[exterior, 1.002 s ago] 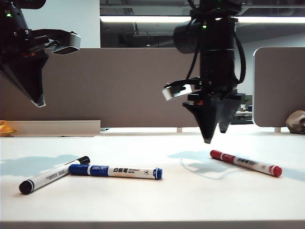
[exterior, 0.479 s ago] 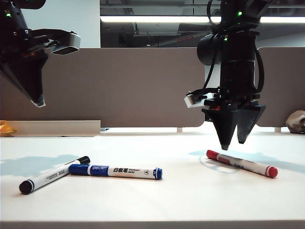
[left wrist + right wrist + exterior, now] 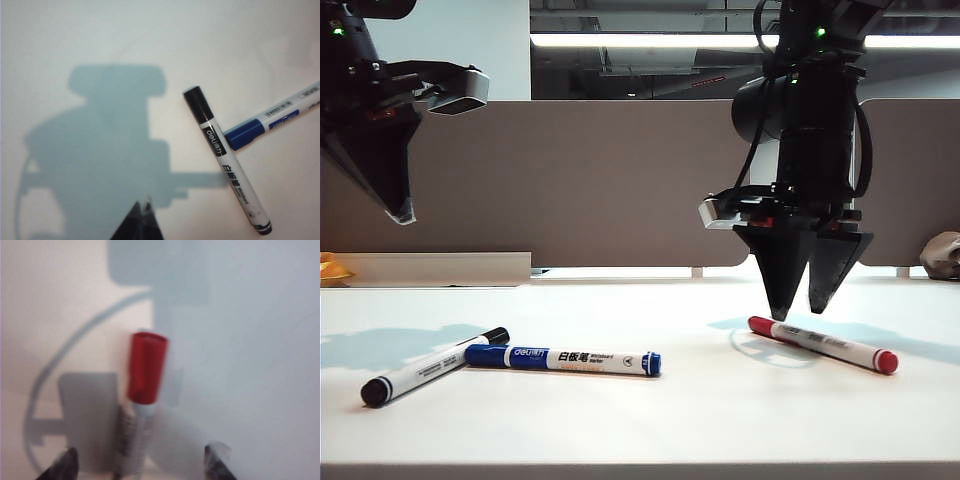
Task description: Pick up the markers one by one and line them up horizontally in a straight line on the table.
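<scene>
The right claw (image 3: 804, 312) hangs with its jaws spread wide just above the capped end of the red marker (image 3: 823, 344), which lies flat on the white surface (image 3: 720, 420) and slants away from the blue marker (image 3: 563, 359). In the right wrist view the red marker (image 3: 142, 395) sits between the two fingertips (image 3: 216, 460) but nearer one of them than the other, so a closing pinch may shove it sideways or roll it instead of clamping it. A grip this close to the cap could also let the long barrel droop and swing once raised.

Beside the blue marker, the black marker (image 3: 432, 366) touches its tip at an angle; any nudge to one would likely disturb the other. The left claw (image 3: 402, 212), closed and empty, hovers well above the black marker.
</scene>
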Action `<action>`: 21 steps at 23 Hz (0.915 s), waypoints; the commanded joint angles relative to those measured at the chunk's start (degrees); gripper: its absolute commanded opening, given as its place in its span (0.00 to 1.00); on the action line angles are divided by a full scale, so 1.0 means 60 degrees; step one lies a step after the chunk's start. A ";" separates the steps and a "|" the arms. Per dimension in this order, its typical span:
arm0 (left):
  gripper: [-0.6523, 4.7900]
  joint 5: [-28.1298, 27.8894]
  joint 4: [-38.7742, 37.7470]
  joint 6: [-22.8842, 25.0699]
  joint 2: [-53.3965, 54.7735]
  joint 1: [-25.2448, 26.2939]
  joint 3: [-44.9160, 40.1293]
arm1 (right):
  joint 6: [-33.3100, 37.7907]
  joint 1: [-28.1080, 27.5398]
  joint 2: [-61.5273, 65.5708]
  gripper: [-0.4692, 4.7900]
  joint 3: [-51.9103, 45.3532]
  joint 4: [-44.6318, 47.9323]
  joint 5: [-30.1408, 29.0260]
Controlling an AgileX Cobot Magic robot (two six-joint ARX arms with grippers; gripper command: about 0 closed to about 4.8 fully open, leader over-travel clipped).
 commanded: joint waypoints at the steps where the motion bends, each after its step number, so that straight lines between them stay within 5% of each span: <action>1: 0.11 0.0077 0.0062 0.0011 -0.0033 0.0011 0.0025 | 0.0128 0.0036 -0.0044 0.59 -0.0080 -0.0120 -0.0186; 15: 0.11 0.0077 0.0051 0.0007 -0.0033 0.0011 0.0025 | 0.0204 0.0058 -0.0004 0.46 -0.0561 -0.0226 -0.0328; 17: 0.11 0.0077 0.0051 0.0007 -0.0033 0.0011 0.0025 | 0.0204 0.0117 0.0000 0.34 -0.0561 -0.0324 -0.0328; 21: 0.11 0.0077 0.0051 0.0007 -0.0033 0.0011 0.0025 | 0.0200 0.0178 -0.0004 0.29 -0.0561 -0.0499 -0.0335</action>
